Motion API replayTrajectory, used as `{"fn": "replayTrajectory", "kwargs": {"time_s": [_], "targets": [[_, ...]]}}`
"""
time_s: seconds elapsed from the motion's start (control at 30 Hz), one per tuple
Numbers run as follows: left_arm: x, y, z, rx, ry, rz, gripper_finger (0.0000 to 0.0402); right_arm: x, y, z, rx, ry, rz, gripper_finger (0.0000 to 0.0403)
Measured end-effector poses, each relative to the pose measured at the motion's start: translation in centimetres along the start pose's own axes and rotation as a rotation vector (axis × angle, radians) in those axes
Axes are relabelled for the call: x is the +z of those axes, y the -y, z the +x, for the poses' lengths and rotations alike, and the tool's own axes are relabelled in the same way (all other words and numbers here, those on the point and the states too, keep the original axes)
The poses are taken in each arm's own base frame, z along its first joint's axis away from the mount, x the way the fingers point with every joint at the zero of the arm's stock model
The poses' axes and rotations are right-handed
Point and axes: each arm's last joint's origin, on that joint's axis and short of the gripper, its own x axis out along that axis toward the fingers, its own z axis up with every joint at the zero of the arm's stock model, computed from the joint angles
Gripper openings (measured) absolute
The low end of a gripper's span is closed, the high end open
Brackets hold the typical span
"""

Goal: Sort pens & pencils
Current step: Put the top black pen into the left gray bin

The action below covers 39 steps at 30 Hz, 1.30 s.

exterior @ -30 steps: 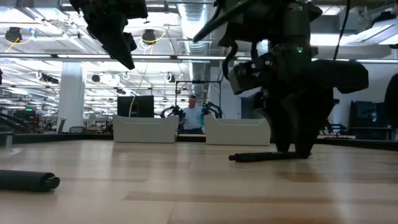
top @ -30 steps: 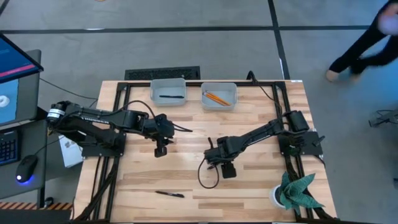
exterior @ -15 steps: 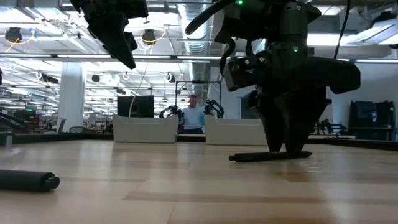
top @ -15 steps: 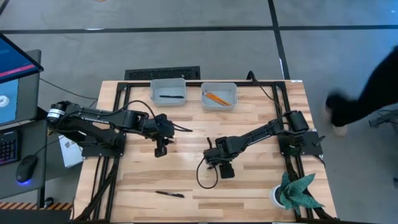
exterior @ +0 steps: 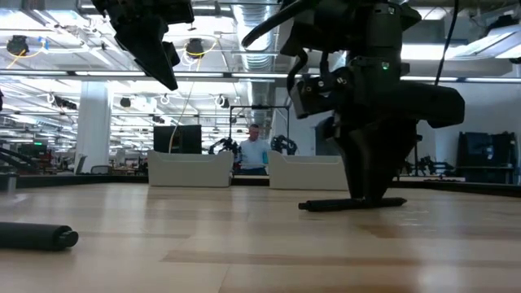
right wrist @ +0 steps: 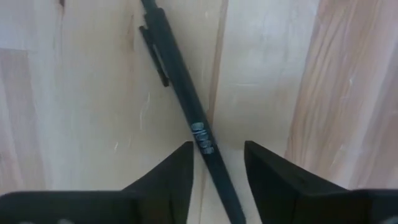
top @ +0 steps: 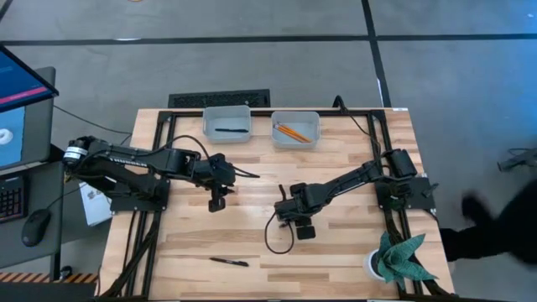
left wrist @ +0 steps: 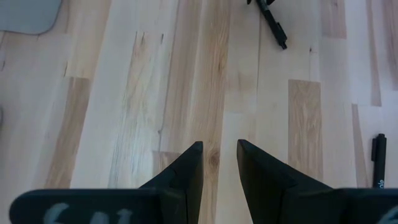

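One black pen (right wrist: 200,134) lies flat on the table, and the fingers of my open right gripper (right wrist: 219,163) stand on either side of it; the low view shows the same pen (exterior: 326,204) under that gripper (exterior: 368,195). I cannot tell whether a finger touches it. A second pen (top: 228,262) lies near the table's near edge. A third pen (top: 231,129) rests in the left grey bin. The two orange pencils (top: 292,132) lie in the right grey bin. My left gripper (left wrist: 219,163) is open and hovers above bare wood left of centre (top: 250,174).
Two grey bins (top: 226,111) (top: 295,143) stand side by side at the far edge. A potted green plant (top: 398,256) sits at the near right corner. A black cable loop (top: 273,242) hangs by the right gripper. A person (exterior: 255,153) stands beyond the table.
My right gripper has shifted a little toward the table's left, staying low over the pen, which has not moved. A person has walked past on the floor beyond the table's right side.
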Motion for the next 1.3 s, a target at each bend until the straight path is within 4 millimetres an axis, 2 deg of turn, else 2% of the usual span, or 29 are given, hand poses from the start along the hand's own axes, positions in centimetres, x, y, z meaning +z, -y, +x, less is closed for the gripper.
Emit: {"fn": "replayTrajectory", "kwargs": {"time_s": [0.23,0.33,0.43,0.57,0.77,1.03,1.3], "targets": [[0.0,0.0,0.0,0.0,0.0,0.0,0.0089,0.3,0.0,0.3,0.004,0.018,-0.003,0.0112],[0.0,0.0,0.0,0.0,0.0,-0.001,0.0089,0.4,-0.1,0.8,0.008,0.013,0.01,0.0105],[0.0,0.0,0.0,-0.001,0.001,-0.001,0.0089,0.5,-0.1,2.1,0.008,-0.027,0.025,0.0103],[0.0,0.0,0.0,0.0,0.001,-0.002,0.0089,0.5,-0.3,2.3,0.004,-0.034,0.04,0.0102],[0.0,0.0,0.0,0.0,0.004,0.001,0.0089,0.7,-0.1,1.5,0.006,0.0,0.045,0.0096],[0.1,-0.2,0.0,0.055,0.019,0.005,0.0089,1.5,0.7,0.7,0.015,0.012,0.063,0.0066],[0.1,-0.2,0.0,0.062,0.019,0.005,0.0089,2.4,1.2,0.2,-0.003,0.054,0.077,0.0068]]}}
